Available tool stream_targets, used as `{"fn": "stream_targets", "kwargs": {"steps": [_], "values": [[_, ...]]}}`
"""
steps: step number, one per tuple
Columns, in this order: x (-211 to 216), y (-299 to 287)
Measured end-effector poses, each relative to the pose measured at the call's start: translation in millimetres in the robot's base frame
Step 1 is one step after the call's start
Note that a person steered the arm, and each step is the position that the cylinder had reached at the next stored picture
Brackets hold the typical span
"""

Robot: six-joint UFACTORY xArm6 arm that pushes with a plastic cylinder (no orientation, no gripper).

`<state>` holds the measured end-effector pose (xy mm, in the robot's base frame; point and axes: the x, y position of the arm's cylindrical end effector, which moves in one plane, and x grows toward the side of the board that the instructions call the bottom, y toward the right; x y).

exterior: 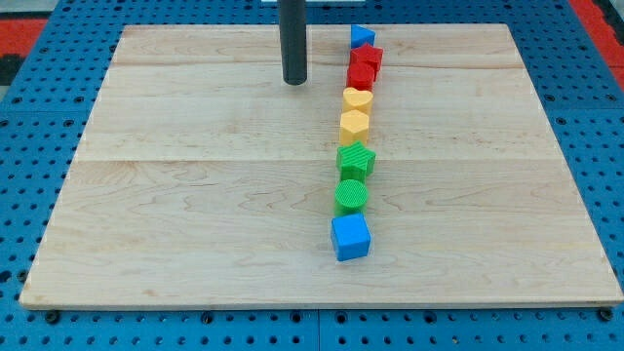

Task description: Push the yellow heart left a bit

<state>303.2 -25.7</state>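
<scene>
The yellow heart [358, 98] lies in a near-vertical column of blocks right of the board's centre. Above it are two red blocks [364, 67] and a blue triangle [362, 37]. Below it are a yellow hexagon-like block [355, 125], a green star-like block [356, 160], a green cylinder [352, 195] and a blue cube [351, 237]. My tip [294, 82] rests on the board to the left of the column, level with the lower red block, a little above and left of the yellow heart, apart from every block.
The wooden board [195, 195] lies on a blue perforated table [19, 146]. A red area shows at the view's top corners.
</scene>
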Motion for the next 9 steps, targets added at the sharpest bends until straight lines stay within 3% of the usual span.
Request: {"fn": "stream_targets", "kwargs": {"steps": [2,3,5,7,9], "values": [[1.1,-0.2],[31.5,-4.5],[185.4,-6.0],[298.9,-7.3],[306.2,-8.2]]}}
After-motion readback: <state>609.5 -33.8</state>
